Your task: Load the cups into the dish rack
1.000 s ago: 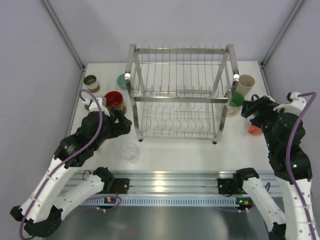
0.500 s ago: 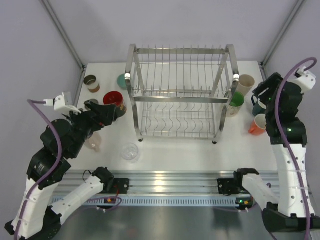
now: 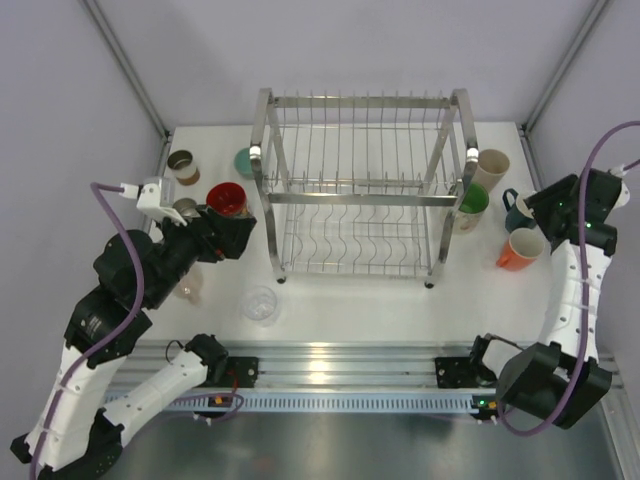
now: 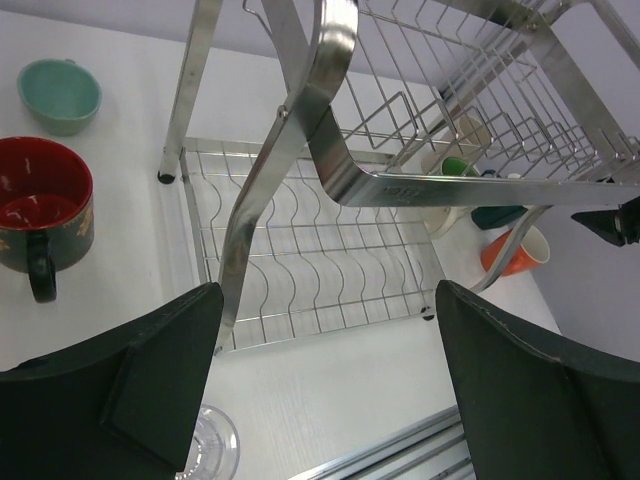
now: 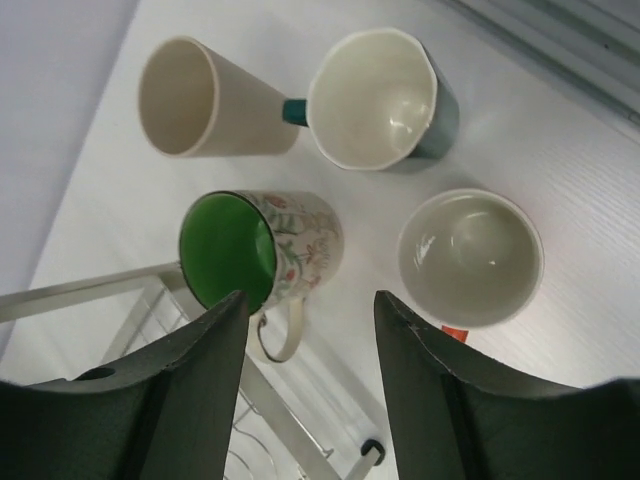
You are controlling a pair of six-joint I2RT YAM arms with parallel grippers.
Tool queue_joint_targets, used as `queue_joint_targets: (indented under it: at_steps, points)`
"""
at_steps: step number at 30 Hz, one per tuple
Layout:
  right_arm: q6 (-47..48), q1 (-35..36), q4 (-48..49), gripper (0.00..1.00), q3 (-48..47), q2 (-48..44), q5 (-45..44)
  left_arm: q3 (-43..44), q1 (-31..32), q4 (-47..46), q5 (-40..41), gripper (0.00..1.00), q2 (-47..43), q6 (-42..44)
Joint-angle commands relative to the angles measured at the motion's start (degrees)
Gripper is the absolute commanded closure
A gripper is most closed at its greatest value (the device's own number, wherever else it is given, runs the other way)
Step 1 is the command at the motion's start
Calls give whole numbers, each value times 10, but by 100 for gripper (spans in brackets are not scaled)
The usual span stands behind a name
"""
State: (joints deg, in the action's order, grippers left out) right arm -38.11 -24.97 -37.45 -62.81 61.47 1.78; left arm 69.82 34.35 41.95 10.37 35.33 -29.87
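Pulled back, the right jaws gape toward the green cup (image 5: 228,250) ahead.

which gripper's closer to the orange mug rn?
Right. The right gripper hangs open to the right of the dish rack, with the orange mug close below it. The left gripper is on the rack's opposite side, beside the red-lined black mug.

The chrome two-tier dish rack (image 3: 360,199) stands empty, with cups (image 3: 522,246) upright left and right of it
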Motion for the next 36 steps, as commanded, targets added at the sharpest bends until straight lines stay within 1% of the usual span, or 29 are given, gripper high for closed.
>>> queue_joint_targets:
  at_steps: [1,3,5,8,12,18,25,30,32,36]
  points:
    - [9,-9,11,47,28,-5,-15,1,2,-35,-43,7,11,31]
    - [22,-9,7,50,34,15,-48,2,1,-36,-54,7,10,31]
    - [43,-8,0,56,38,36,-48,0,1,-38,-63,7,9,31]
    - [66,-7,-2,57,37,72,-49,-4,2,-38,-64,7,4,38]
    - [77,0,9,57,37,104,-49,-11,1,-38,-61,7,-4,38]
    - [59,26,27,57,45,136,-62,-28,1,-38,-60,7,-19,33]
    - [52,71,36,54,64,168,-93,-37,1,-37,-62,7,-19,39]
    - [54,79,41,54,75,181,-109,-40,1,-37,-63,7,-31,45]
    - [53,79,38,55,82,184,-114,-49,2,-39,-58,7,-40,43]
    - [51,80,53,56,107,184,-107,-51,1,-48,-58,7,-38,48]
